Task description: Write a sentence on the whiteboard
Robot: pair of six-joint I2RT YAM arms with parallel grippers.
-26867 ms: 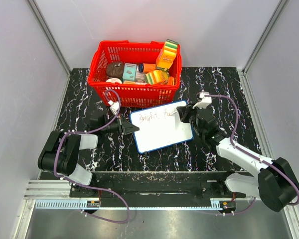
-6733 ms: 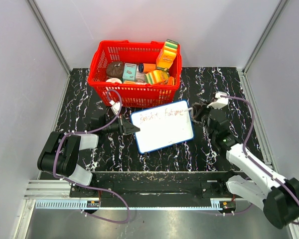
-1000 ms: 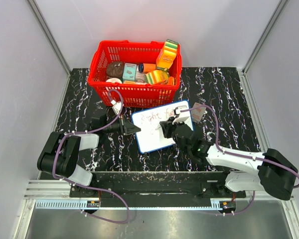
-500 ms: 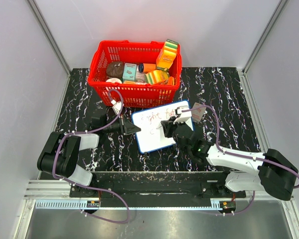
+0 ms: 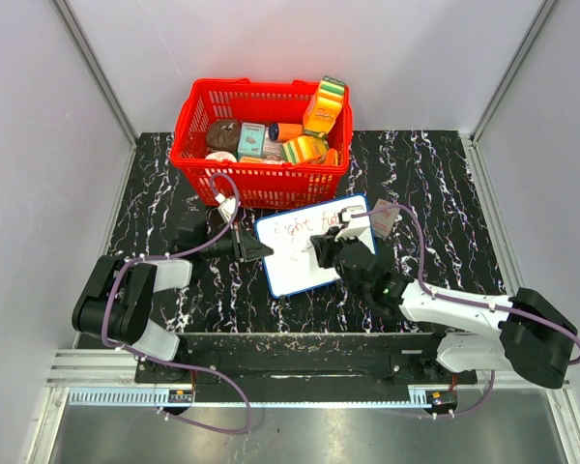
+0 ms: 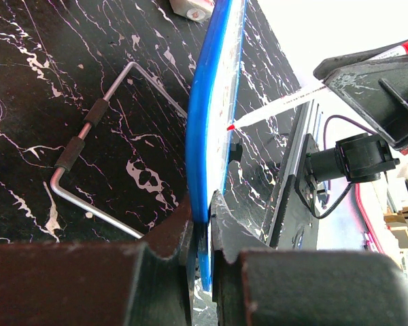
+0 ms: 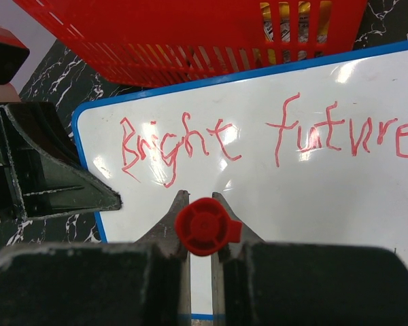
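The whiteboard (image 5: 295, 259), white with a thin blue frame, stands tilted on the black marble table in front of the red basket. Red lettering (image 7: 272, 136) on it reads "Bright future" in one line. My left gripper (image 5: 258, 249) is shut on the board's left edge (image 6: 202, 156). My right gripper (image 5: 326, 246) is shut on a red marker, whose cap end (image 7: 202, 227) faces the right wrist camera. It hovers over the board's middle, below the first word. The marker's white barrel and red tip (image 6: 268, 112) show in the left wrist view, close to the board.
A red plastic basket (image 5: 195, 126) full of grocery items stands behind the board. A small pinkish block (image 5: 385, 218) lies by the board's right corner. A bent metal rod with black grips (image 6: 88, 136) props up the board from behind. Grey walls enclose the table.
In the last second my right gripper with the marker shifted slightly over the board's middle. Earlier it wrote "future" at the right end, then moved back left below the first line.
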